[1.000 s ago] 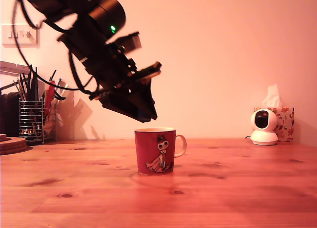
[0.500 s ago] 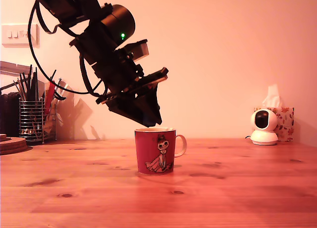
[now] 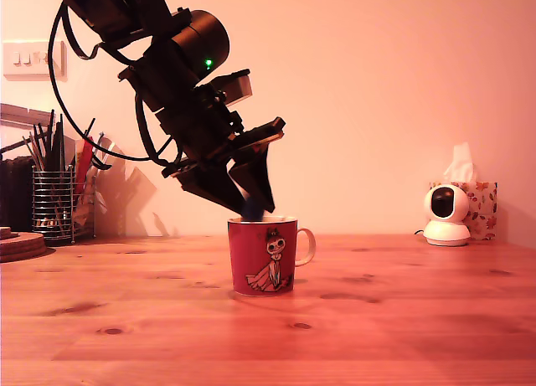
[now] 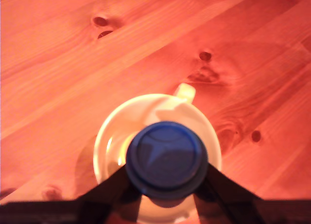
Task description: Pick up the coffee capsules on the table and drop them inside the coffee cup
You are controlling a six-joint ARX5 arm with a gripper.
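In the exterior view, the gripper (image 3: 251, 206) hangs tilted over the coffee cup (image 3: 263, 256), with its tips just above the rim at the side of the cup toward the exterior view's left. A small piece of dark blue shows between the tips, which I take to be the coffee capsule (image 3: 251, 208); it sits right over the mouth of the cup and is not on the table (image 3: 377, 319). The cup stands upright on the wood, its handle pointing to the exterior view's right. Far back there are a wire holder with pens (image 3: 54, 203), a small white camera (image 3: 446, 215) and a tissue box (image 3: 479, 208), all well apart from the cup. In the wrist view, the capsule (image 4: 166, 157) fills the space between the two dark fingers (image 4: 104, 190), which are opening, so the gripper (image 4: 166, 185) is letting the capsule go. Under the capsule the pale inside of the cup (image 4: 112, 136) is seen, and the capsule lies over the opening, a little off its centre. I judge that the carrying step is finished and the drop is in hand. The fingers are already opening; the capsule seems to lie fully within the rim, so it should fall inside.
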